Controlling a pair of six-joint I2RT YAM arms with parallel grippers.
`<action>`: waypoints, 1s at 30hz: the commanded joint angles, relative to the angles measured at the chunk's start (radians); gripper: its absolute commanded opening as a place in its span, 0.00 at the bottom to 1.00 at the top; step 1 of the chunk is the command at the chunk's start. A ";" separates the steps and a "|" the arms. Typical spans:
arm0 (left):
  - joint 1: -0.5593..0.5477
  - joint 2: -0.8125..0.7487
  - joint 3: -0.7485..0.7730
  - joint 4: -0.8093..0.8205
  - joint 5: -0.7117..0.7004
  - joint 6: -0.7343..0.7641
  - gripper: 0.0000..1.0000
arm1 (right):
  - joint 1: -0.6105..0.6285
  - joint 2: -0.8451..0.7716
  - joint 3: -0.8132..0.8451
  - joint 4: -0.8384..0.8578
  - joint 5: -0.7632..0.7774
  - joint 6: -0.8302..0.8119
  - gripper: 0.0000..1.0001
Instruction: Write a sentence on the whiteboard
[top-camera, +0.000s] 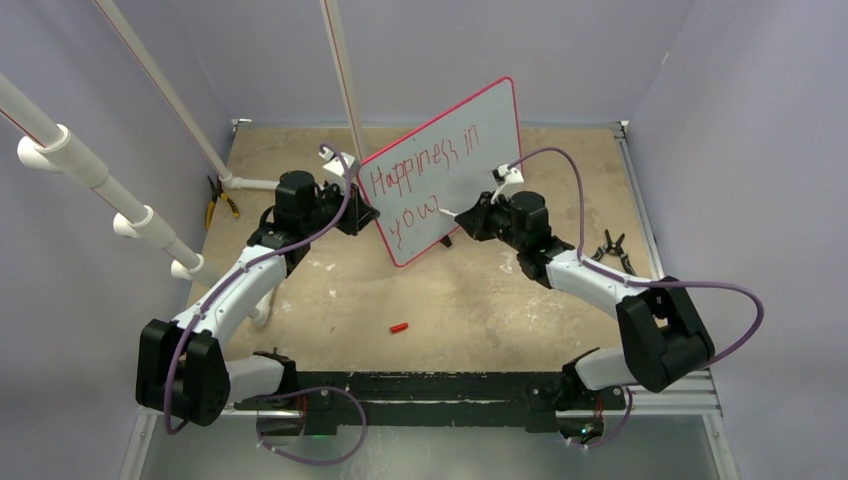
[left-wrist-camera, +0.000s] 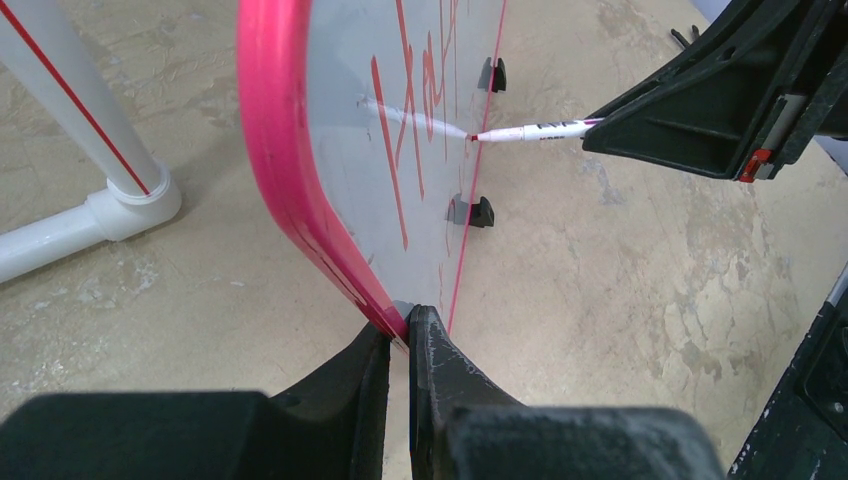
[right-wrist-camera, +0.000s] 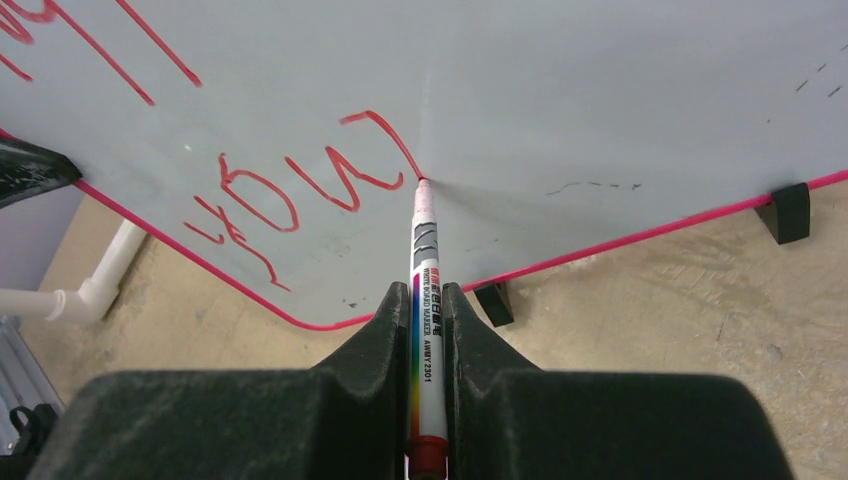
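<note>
The whiteboard (top-camera: 470, 150) stands tilted on its black feet at mid table, its red rim toward me. The sentence (top-camera: 425, 165) in red reads "Happiness in" with "you" below it (right-wrist-camera: 290, 185). My left gripper (left-wrist-camera: 408, 325) is shut on the whiteboard's left rim (left-wrist-camera: 290, 170) and holds it. My right gripper (right-wrist-camera: 428, 300) is shut on a white marker (right-wrist-camera: 427, 300) with a red end. The marker's tip (right-wrist-camera: 422, 183) touches the board at the end of the last stroke, also seen in the left wrist view (left-wrist-camera: 535, 130).
A red marker cap (top-camera: 399, 327) lies on the tan table near the front. White pipe frames (top-camera: 120, 200) stand at the left and behind the board. Black clips (top-camera: 610, 248) lie at the right. Pliers (top-camera: 218, 200) lie at the far left.
</note>
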 joint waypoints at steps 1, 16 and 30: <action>-0.022 0.006 0.009 -0.024 0.024 0.035 0.00 | -0.003 0.007 -0.010 0.011 0.011 0.010 0.00; -0.022 0.006 0.010 -0.024 0.021 0.037 0.00 | -0.003 -0.008 0.056 0.001 0.019 -0.005 0.00; -0.022 0.006 0.009 -0.023 0.021 0.037 0.00 | -0.003 -0.018 0.107 0.000 0.030 -0.010 0.00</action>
